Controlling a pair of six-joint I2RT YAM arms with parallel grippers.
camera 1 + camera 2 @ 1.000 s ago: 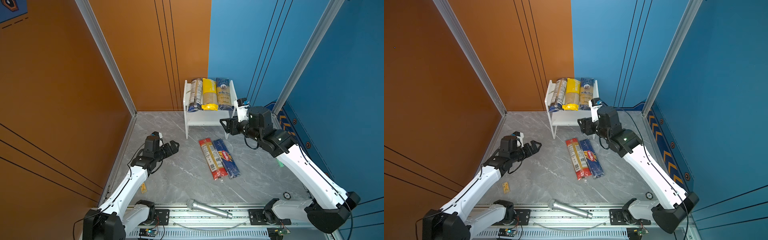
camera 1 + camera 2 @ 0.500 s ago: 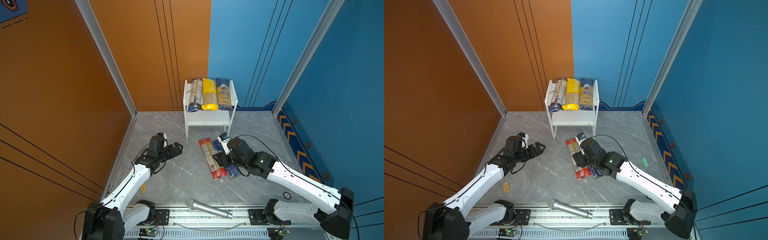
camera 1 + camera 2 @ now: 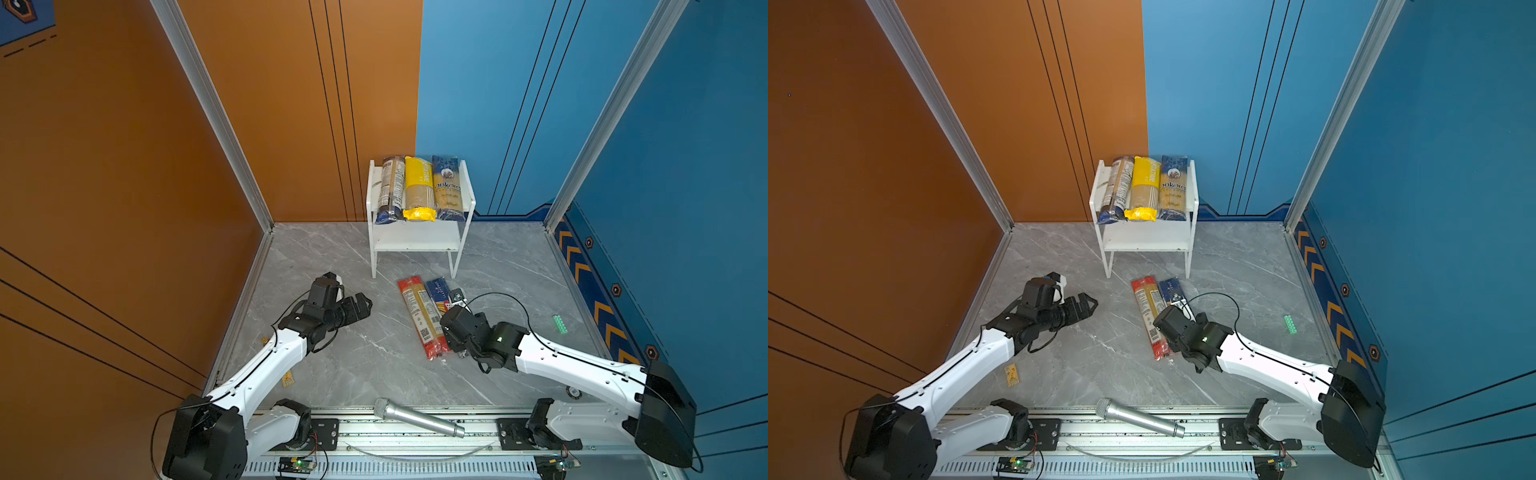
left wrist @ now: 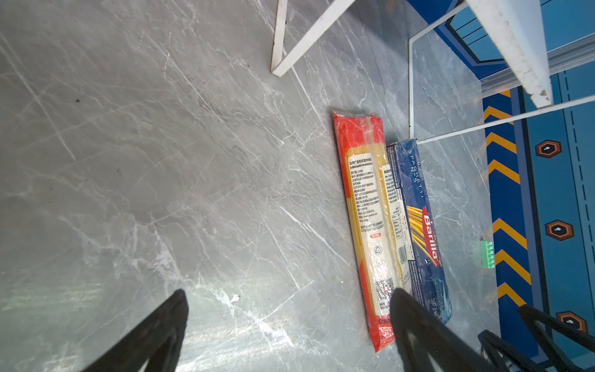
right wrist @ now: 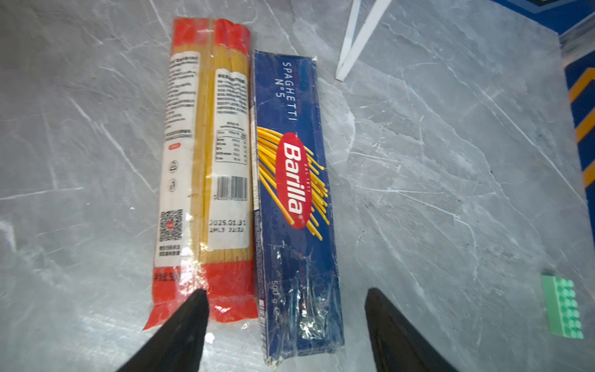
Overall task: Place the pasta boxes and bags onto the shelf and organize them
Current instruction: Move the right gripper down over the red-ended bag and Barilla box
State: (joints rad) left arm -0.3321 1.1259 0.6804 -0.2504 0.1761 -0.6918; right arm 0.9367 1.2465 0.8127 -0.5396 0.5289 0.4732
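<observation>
Both top views: the shelf stands at the far side of the grey surface, close to the back wall. Three packs lie side by side on its top board: the clear pack with dark-blue ends on the left, the yellow pack in the middle and the dark-blue Ankara pack on the right. The other two lie flat on the surface just in front of the shelf, touching along their long sides, with the red-ended pack left of the Barilla box. The right claw hangs over their near ends, its fingers hidden under the wrist from up here. The left claw floats off to the left, well apart from both packs, spread and empty. A silver microphone lies on the near rail, and there's a small green block over on the right.

Left wrist view: the fingers are wide apart with mostly bare surface between them. Both floor packs and a shelf leg show further out.

Right wrist view: this claw is only part open, pinching nothing. The Barilla box's near end sits between the fingers. One finger crosses in front of the red-ended pack's near corner, and the other is clear of the box. Can't tell if the tips touch anything.
</observation>
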